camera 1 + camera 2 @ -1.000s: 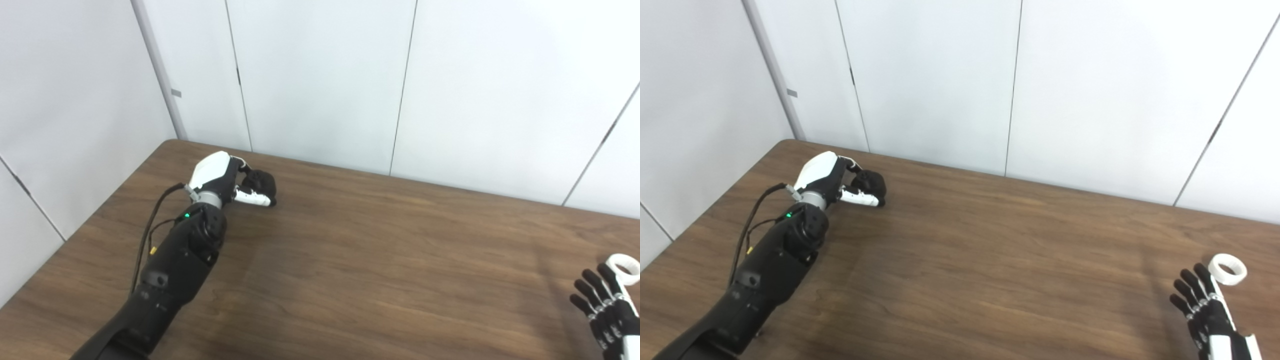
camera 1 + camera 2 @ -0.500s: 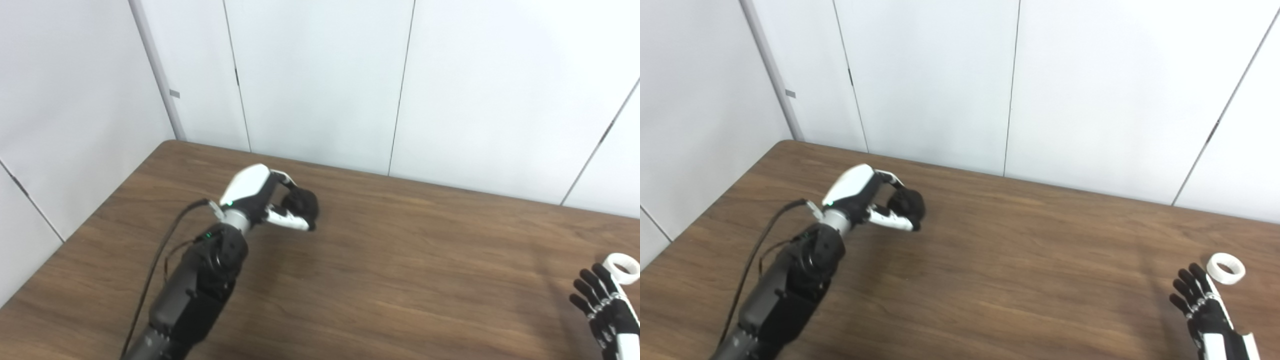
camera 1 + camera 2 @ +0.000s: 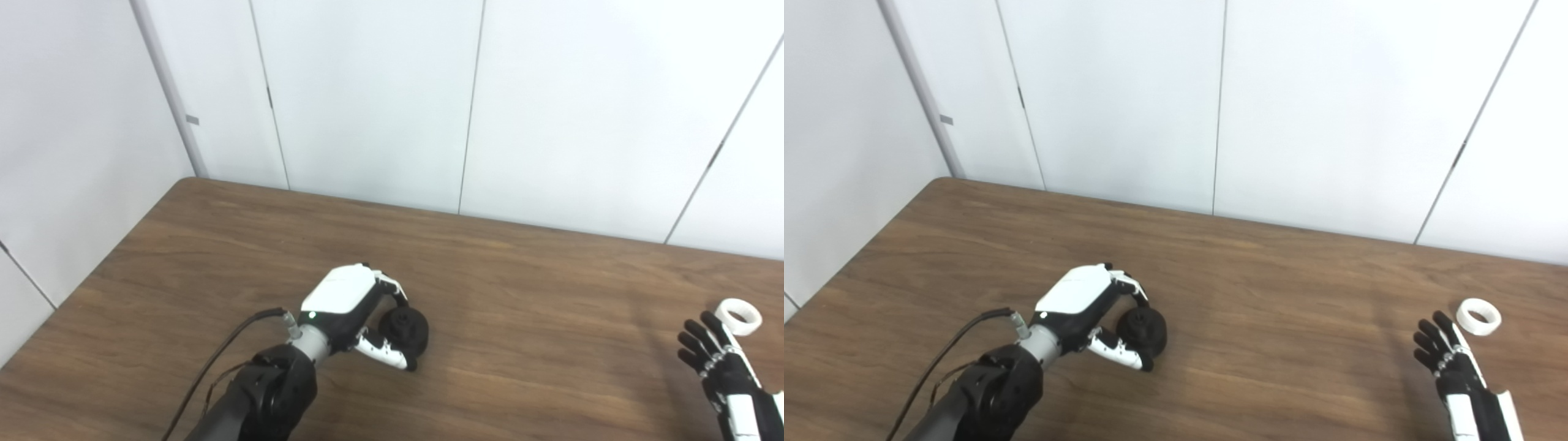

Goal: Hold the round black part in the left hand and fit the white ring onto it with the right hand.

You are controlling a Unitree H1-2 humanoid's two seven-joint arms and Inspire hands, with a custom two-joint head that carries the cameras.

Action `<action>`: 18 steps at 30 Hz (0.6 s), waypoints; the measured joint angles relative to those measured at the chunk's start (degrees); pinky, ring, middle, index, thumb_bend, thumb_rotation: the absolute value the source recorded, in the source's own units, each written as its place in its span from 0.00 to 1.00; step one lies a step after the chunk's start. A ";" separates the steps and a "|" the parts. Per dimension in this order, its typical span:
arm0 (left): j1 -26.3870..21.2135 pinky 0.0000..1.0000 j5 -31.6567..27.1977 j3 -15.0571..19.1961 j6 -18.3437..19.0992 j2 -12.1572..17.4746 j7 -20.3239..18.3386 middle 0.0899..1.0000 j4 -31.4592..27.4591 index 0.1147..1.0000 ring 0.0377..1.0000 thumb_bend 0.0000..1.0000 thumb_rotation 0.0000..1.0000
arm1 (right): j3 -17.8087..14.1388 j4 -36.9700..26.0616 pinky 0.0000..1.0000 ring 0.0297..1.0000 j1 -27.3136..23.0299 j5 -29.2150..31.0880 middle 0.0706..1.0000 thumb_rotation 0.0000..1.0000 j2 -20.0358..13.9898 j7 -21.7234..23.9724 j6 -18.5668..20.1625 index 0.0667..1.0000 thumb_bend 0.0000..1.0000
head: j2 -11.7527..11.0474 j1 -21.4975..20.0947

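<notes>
My left hand is shut on the round black part, fingers curled round its far side and thumb along its near side, above the middle of the brown table. The white ring lies flat on the table at the far right. My right hand is open with fingers spread, just left of and nearer than the ring, not touching it. In the left eye view the ring sits just right of that hand's fingertips.
White wall panels stand behind the table's far edge and along its left side. A black cable runs along my left forearm.
My left hand has carried the black part from the table's far left corner toward the middle and nearer to me. The camera shifted slightly. The right hand and ring have stayed put.
</notes>
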 measured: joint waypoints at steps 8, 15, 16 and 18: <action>2.28 0.97 4.16 -4.15 -3.82 -2.55 -0.14 0.76 -0.09 0.42 0.87 0.52 0.05 | 1.48 -2.23 0.89 0.90 0.81 -1.58 0.91 0.99 1.81 -0.92 1.66 0.94 0.59 | 2.20 -2.55; 4.33 0.98 6.30 -6.09 -5.75 -5.25 -0.24 0.76 -1.01 0.42 0.88 0.52 0.05 | 2.57 -4.24 0.89 0.90 2.08 -3.31 0.91 1.00 3.99 -1.19 3.99 0.95 0.56 | 4.39 -5.18; 4.48 0.98 6.49 -6.26 -6.02 -5.41 -0.21 0.76 -1.06 0.42 0.88 0.52 0.05 | 2.59 -4.45 0.89 0.90 2.16 -3.46 0.91 1.00 4.23 -1.22 4.46 0.95 0.56 | 4.66 -5.45; 4.80 0.97 7.07 -6.76 -6.92 -5.74 0.05 0.76 -1.07 0.42 0.87 0.52 0.05 | 2.61 -4.98 0.89 0.90 2.40 -3.77 0.90 1.00 4.88 -1.48 5.45 0.94 0.55 | 5.27 -6.24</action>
